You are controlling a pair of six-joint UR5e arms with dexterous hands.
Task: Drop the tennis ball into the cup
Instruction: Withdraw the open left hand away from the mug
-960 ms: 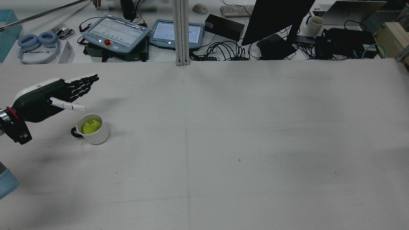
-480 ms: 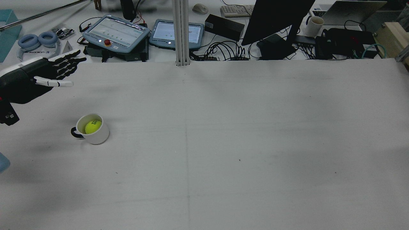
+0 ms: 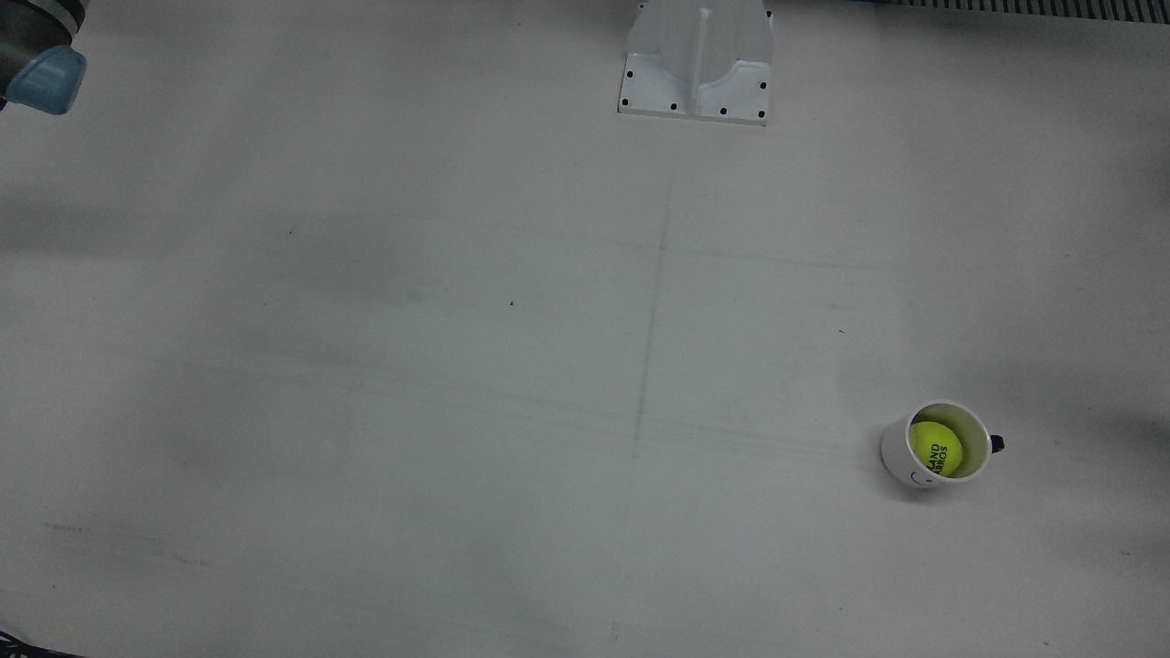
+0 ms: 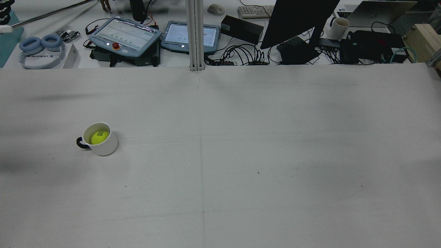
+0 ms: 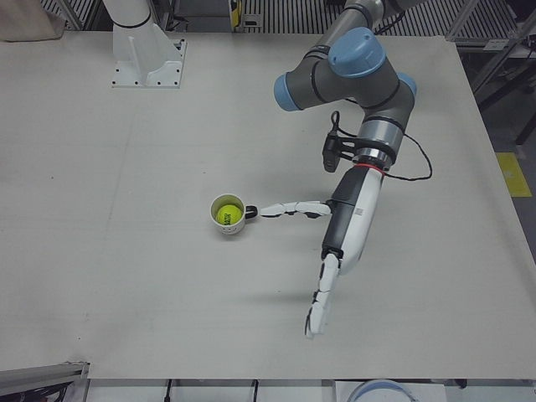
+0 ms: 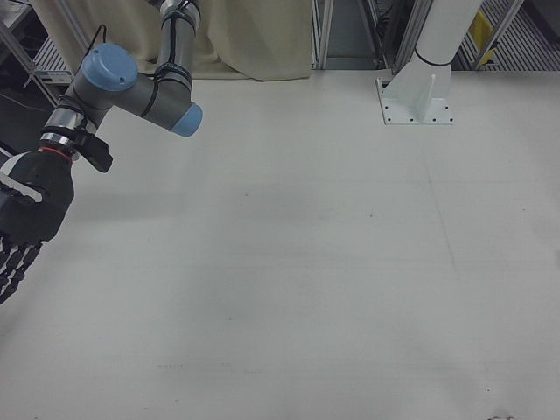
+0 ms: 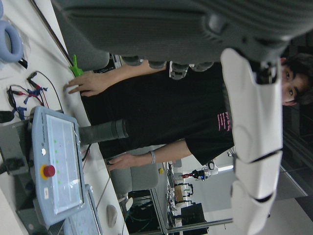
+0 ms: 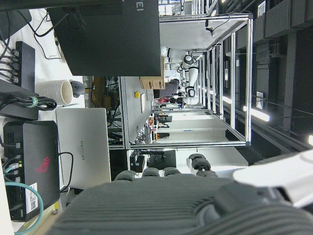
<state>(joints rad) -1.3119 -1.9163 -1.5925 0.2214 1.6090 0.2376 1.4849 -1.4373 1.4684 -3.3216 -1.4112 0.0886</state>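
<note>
On bare grey table (image 4: 241, 155), ball-filled cup (image 5: 227, 215); left hand (image 5: 335, 251) splayed, empty.

Your right hand (image 6: 28, 210) sits at the far left edge of the right-front view, dark palm toward the camera and its fingers (image 6: 12, 267) spread and hanging downward, closed on nothing and partly cut off by the frame. Above it you see the arm (image 6: 131, 87) with its blue-capped joints, bending back toward the top of the view. The surface (image 6: 306, 289) stretches pale and bare across the view. A white pedestal (image 6: 418, 92) stands bolted at the upper right, in front of metal framing.
</note>
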